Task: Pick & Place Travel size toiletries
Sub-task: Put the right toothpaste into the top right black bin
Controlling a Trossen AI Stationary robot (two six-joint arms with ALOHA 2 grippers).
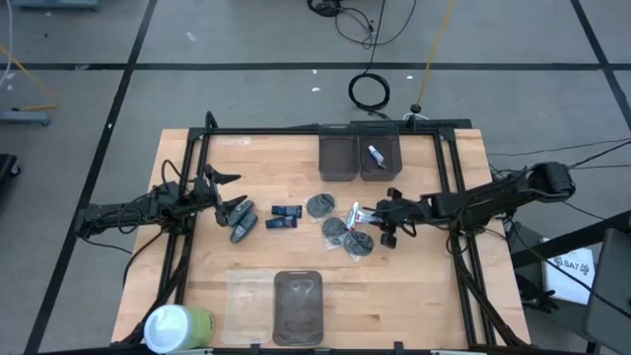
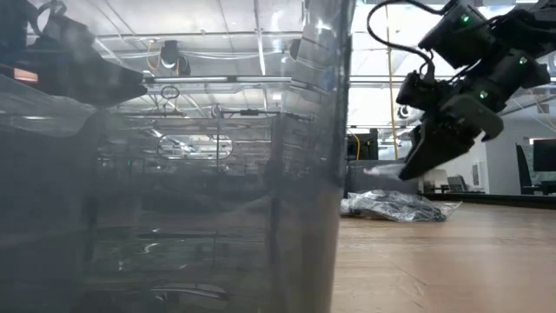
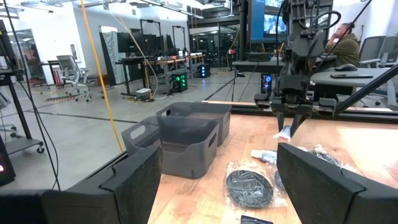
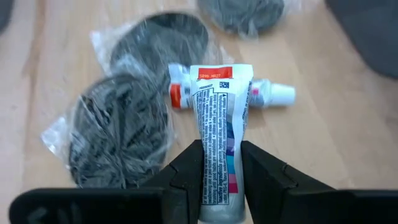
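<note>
A white toothpaste tube (image 4: 217,118) is gripped by the right end effector (image 4: 219,167) above round packets (image 4: 115,134); the left end effector (image 1: 235,209) is seemingly held open beside a grey bottle (image 1: 243,228).

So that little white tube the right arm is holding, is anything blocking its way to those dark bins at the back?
Nothing visible does. The right end effector is shut on the white tube, lifted above the round packets. Only bare table lies between it and the bins, where one tube already lies.
</note>
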